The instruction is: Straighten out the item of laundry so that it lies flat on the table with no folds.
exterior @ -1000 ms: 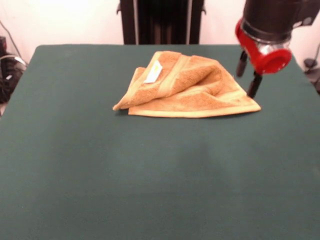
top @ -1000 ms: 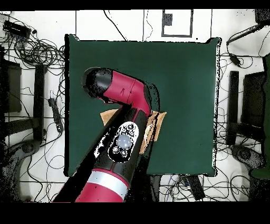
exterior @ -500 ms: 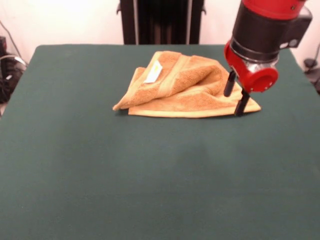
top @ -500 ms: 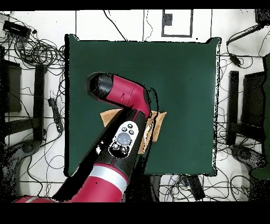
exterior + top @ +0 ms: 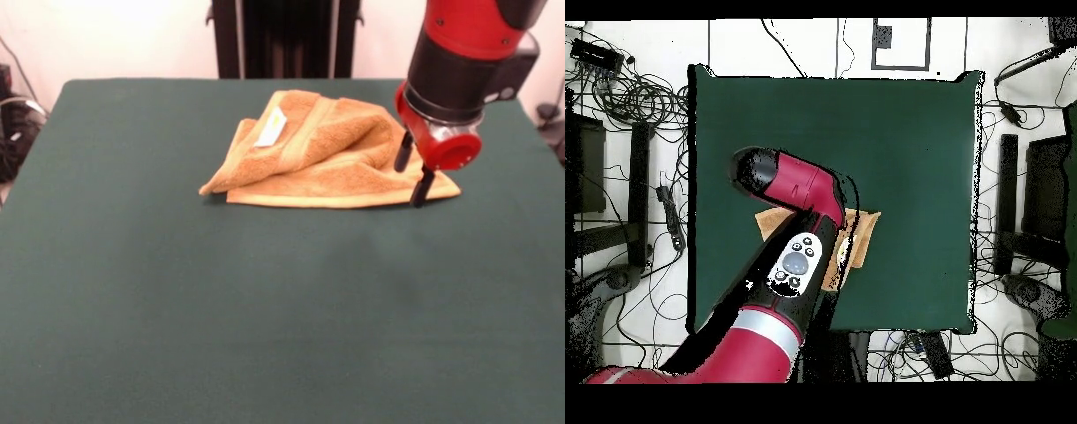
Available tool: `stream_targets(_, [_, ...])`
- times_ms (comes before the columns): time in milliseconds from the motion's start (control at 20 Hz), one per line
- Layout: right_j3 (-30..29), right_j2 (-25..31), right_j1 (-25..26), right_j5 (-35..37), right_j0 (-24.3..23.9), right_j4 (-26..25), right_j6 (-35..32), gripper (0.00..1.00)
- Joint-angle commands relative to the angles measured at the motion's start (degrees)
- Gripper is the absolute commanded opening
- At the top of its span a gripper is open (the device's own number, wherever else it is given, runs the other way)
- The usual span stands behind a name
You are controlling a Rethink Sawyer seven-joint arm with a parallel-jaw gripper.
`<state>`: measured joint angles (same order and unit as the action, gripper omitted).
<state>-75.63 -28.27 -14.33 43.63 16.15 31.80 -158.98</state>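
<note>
1. The towel (image 5: 327, 152) lies on the far half of the table (image 5: 265, 300), a little right of centre in the front view. It is still folded: an upper layer carrying the white label (image 5: 271, 128) is doubled over a flatter lower layer.
2. Over the last second the gripper (image 5: 413, 170) has come down and in from the right, and now stands at the towel's near right corner.
3. Its two dark fingers (image 5: 421, 188) are spread apart. One is over the cloth and the other is at the corner's edge. Whether either tip touches the cloth cannot be told.
4. In the overhead view the arm (image 5: 790, 185) covers most of the towel, leaving only its edges showing.
5. The towel itself has not shifted or changed shape in that time.
6. The descent looks like an approach to pinch that corner, so the straightening is judged barely begun: closing on the corner and drawing it outward would likely come next.
</note>
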Motion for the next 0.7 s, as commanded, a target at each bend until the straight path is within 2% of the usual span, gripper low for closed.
stream_targets(50, [-7.74, 7.65, 2.16, 1.66, 2.51, 4.25, -16.59, 1.00])
stream_targets(300, [-8.28, 8.26, 2.74, -0.16, 2.37, 4.88, -15.51, 1.00])
stream_targets(700, [-9.28, 8.13, 3.81, -1.31, 4.13, 7.38, -18.44, 1.00])
